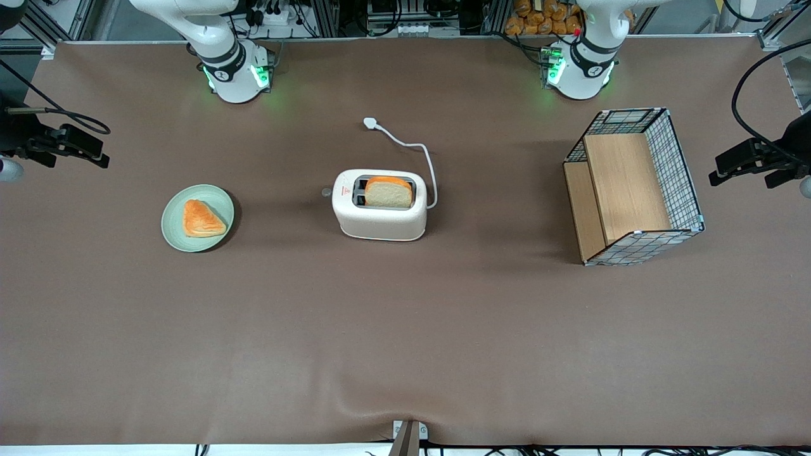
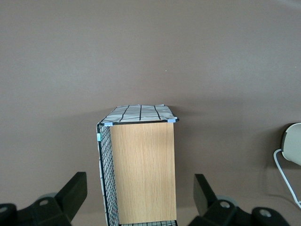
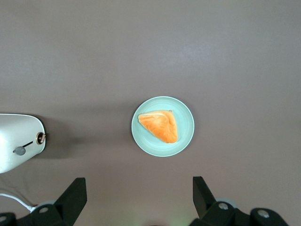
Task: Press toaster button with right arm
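Observation:
The cream-white toaster stands mid-table with a bread slice sticking up out of one slot. Its white cord runs to a plug lying farther from the front camera. The toaster button, a small pale-grey knob, sticks out of the end facing the working arm. In the right wrist view the toaster's end shows the button on a dark slot line. My right gripper hangs open and empty high at the working arm's end of the table, well apart from the toaster.
A pale-green plate with an orange pastry lies between the gripper and the toaster, and shows in the right wrist view. A wire basket with wooden panels stands toward the parked arm's end. A brownish knob sits low on the toaster's end.

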